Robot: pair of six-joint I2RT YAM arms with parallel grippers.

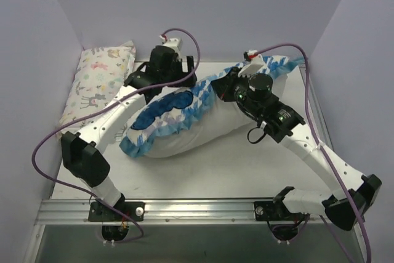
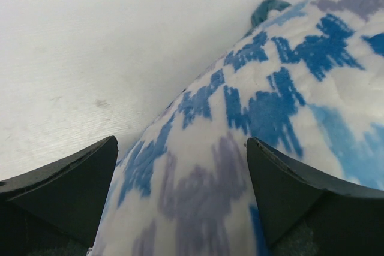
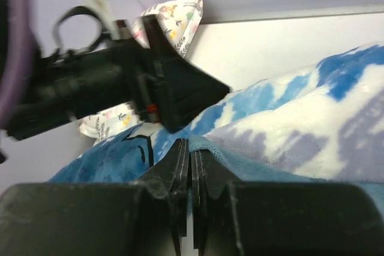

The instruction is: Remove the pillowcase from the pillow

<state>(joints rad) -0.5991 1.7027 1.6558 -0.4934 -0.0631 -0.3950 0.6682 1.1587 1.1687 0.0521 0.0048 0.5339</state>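
Note:
The pillowcase (image 1: 203, 118), blue-and-white print with blue ruffled trim and a dark blue whale patch (image 1: 164, 108), lies plump across the middle of the table (image 1: 203, 170). The pillow is hidden inside it. My left gripper (image 1: 161, 83) is open at the pillowcase's far side. In the left wrist view its fingers (image 2: 60, 190) straddle a bulge of the printed fabric (image 2: 240, 148). My right gripper (image 1: 226, 87) is shut on the blue trim (image 3: 207, 147) near the case's middle. In the right wrist view the fingers (image 3: 180, 160) are pressed together with the trim between them.
A small pastel animal-print pillow (image 1: 101, 84) lies along the left wall and also shows in the right wrist view (image 3: 177, 13). Purple walls close in the table at the back and sides. A metal rail (image 1: 197, 210) runs along the near edge by the arm bases.

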